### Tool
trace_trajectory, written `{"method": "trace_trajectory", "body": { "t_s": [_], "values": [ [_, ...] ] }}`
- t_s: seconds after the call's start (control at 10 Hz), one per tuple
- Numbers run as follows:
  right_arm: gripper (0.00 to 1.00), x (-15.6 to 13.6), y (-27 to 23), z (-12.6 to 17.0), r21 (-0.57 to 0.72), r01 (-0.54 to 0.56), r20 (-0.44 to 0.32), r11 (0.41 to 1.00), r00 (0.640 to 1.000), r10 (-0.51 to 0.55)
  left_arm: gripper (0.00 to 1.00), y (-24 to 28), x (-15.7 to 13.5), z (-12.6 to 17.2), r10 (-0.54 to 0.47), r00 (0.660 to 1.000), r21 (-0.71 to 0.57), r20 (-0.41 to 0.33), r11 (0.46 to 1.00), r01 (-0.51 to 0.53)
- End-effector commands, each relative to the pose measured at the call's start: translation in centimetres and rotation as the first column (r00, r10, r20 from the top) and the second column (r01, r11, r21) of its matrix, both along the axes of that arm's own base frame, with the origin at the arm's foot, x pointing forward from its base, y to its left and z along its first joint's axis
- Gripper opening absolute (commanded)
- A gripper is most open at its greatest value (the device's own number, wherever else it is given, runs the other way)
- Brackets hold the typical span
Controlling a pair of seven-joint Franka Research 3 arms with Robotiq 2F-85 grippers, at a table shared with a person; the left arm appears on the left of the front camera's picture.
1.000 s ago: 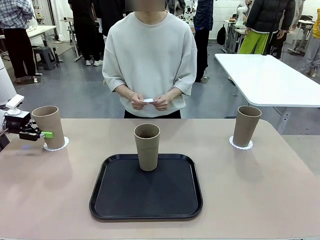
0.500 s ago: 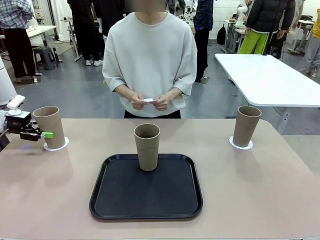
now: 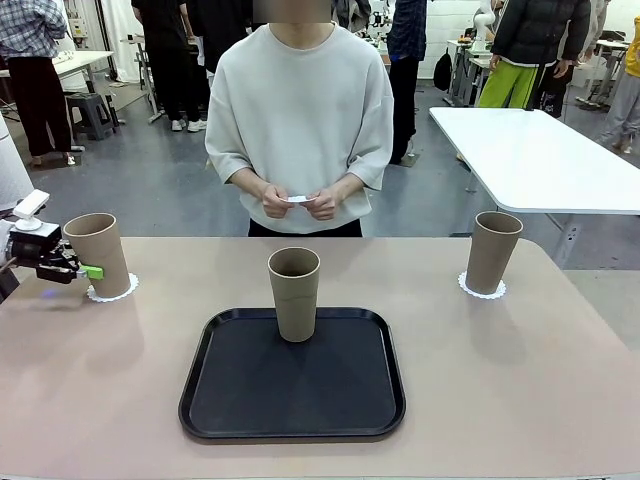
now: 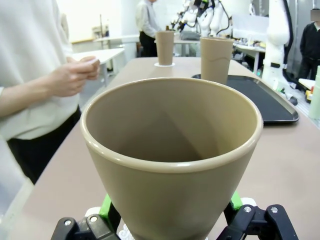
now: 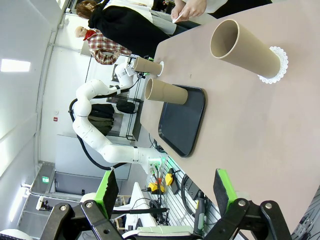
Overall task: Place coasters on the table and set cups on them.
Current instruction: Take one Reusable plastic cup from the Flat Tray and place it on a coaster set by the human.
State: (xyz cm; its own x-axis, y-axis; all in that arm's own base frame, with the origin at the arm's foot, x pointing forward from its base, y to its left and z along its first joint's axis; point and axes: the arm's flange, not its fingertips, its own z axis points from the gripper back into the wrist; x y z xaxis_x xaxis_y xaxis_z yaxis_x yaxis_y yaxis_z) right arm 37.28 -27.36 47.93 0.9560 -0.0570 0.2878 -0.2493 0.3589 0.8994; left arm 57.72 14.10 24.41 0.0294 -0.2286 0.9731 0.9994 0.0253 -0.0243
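Three tan cups are in view. The left cup [image 3: 98, 253] stands on a coaster [image 3: 113, 291] at the table's [image 3: 520, 380] left side. My left gripper [image 3: 85, 268] is open beside it; in the left wrist view that cup [image 4: 172, 150] sits between the green pads [image 4: 106, 206] of the left gripper [image 4: 170, 212]. The middle cup [image 3: 293, 293] stands on the black tray [image 3: 292, 400]. The right cup [image 3: 493, 250] rests on a coaster [image 3: 482, 289]. My right gripper [image 5: 167, 200] is open and holds nothing, well back from that cup [image 5: 245, 47]. The person holds a third coaster [image 3: 298, 200] in both hands.
The person stands at the far edge, hands above the table's middle. A white table [image 3: 540, 150] stands off to the back right. Bare tabletop lies on either side of the tray and along the near edge.
My left gripper has opened a little wider at the left cup, which stays upright on its coaster. Nothing else has moved.
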Motion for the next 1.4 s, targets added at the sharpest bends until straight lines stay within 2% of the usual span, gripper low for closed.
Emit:
{"method": "trace_trajectory", "body": {
  "t_s": [0.0,1.3],
  "values": [
    [1.0,0.0,0.1,0.1,0.004,0.001,-0.01,1.0,1.0,-0.001,1.0,0.3,0.4,0.1,-0.02,1.0,0.033,-0.009,0.999,0.02],
    [1.0,0.0,0.1,0.1,0.004,0.001,-0.01,1.0,1.0,-0.001,1.0,3.2,1.2,0.2,-0.066,0.998,0.144,-0.013,0.987,0.067]
  ]
}}
